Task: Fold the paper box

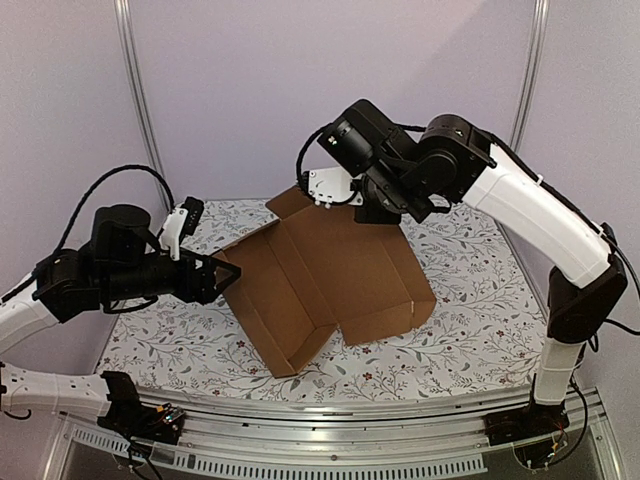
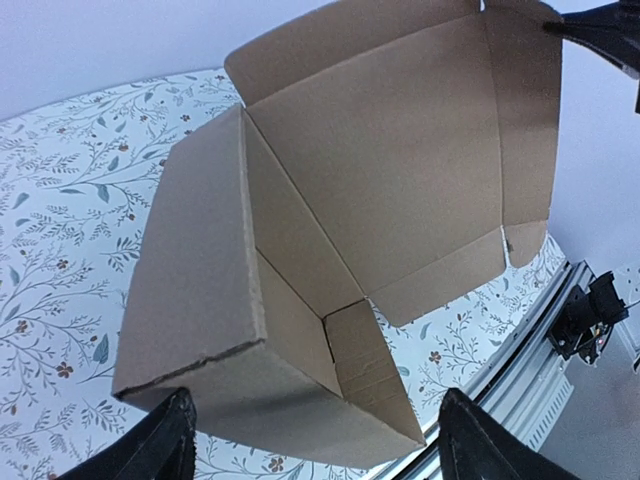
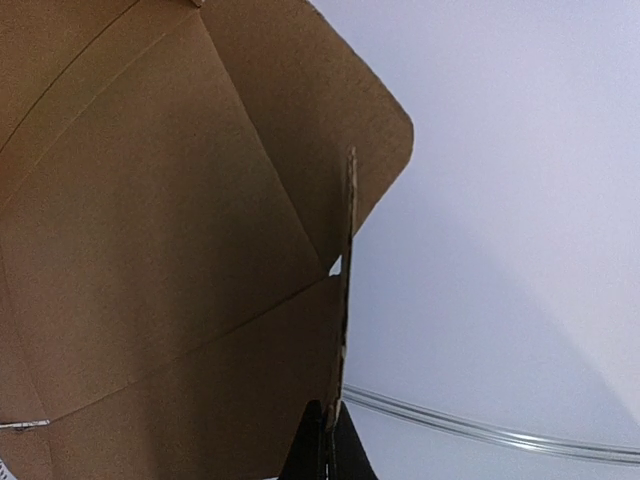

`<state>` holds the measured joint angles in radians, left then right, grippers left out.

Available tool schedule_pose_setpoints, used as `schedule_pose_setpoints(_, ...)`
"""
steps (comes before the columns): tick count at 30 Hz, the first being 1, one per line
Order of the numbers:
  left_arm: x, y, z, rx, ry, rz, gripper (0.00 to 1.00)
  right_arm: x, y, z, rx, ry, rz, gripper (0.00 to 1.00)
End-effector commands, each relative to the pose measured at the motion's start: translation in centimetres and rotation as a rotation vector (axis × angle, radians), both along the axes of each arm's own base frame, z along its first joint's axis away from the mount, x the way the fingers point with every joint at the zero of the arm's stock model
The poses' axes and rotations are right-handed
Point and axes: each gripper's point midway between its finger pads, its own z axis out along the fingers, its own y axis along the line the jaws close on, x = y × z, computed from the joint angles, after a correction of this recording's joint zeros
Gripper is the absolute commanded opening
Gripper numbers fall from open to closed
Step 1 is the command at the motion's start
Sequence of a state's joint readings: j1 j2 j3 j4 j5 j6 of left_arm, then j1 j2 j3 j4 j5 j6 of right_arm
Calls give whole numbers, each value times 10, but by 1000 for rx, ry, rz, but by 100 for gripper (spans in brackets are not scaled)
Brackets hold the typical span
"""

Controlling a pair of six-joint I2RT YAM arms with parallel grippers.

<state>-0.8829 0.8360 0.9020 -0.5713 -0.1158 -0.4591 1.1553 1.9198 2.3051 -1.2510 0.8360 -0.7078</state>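
Note:
The paper box (image 1: pixel 330 275) is a brown corrugated sheet, partly folded, lying in the middle of the table with its left wall raised and its back panel tilted up. My right gripper (image 1: pixel 318 192) is at the box's far edge, shut on the thin edge of the raised back panel (image 3: pixel 345 300); its fingertips (image 3: pixel 318 450) pinch the cardboard. My left gripper (image 1: pixel 228 278) stands open just left of the box's left wall. In the left wrist view its fingers (image 2: pixel 150 445) stand wide apart, with the near corner of the box (image 2: pixel 330 400) just ahead of them, untouched.
A floral cloth (image 1: pixel 470 330) covers the table. An aluminium rail (image 1: pixel 380 425) runs along the near edge, with the arm bases on it. Metal poles (image 1: pixel 135 90) and pale walls stand behind. The right arm (image 1: pixel 530 210) reaches over the table's right side.

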Motion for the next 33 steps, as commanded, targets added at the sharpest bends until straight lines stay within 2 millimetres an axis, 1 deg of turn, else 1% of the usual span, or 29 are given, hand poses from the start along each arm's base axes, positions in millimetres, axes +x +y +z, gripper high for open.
schedule_pose_setpoints(1,3,8,-3,20,1,28,81,-9,-8,27,-105,-67,85,0)
schedule_pose_setpoints(5,4,6,-1,19,1,25,81,-18,-9,33,-150,-83,126,0)
schedule_pose_setpoints(10,4,4,0,9,4,19,81,-16,-13,45,-183,-130,125,0)
schedule_pose_setpoints(12,4,3,0,4,7,18,81,-18,-11,43,-195,-124,142,0)
schedule_pose_setpoints(14,4,2,0,-1,8,18,81,-20,-8,36,-207,-103,159,0)
schedule_pose_setpoints(18,5,0,-2,-4,15,16,81,-21,0,8,-255,-38,168,0)
schedule_pose_setpoints(20,5,0,-3,-3,19,17,81,-21,8,-9,-264,-1,171,0)
schedule_pose_setpoints(22,5,0,-5,1,23,19,81,-18,15,-21,-265,13,161,0)
schedule_pose_setpoints(24,6,0,-6,3,25,22,81,-15,23,-28,-254,13,152,0)
schedule_pose_setpoints(30,8,0,-15,16,35,36,81,-8,43,-56,-288,28,160,0)
schedule_pose_setpoints(31,9,0,-17,19,37,39,81,-6,46,-58,-290,25,159,1)
schedule_pose_setpoints(33,10,0,-19,20,41,43,81,-4,52,-60,-284,17,162,11)
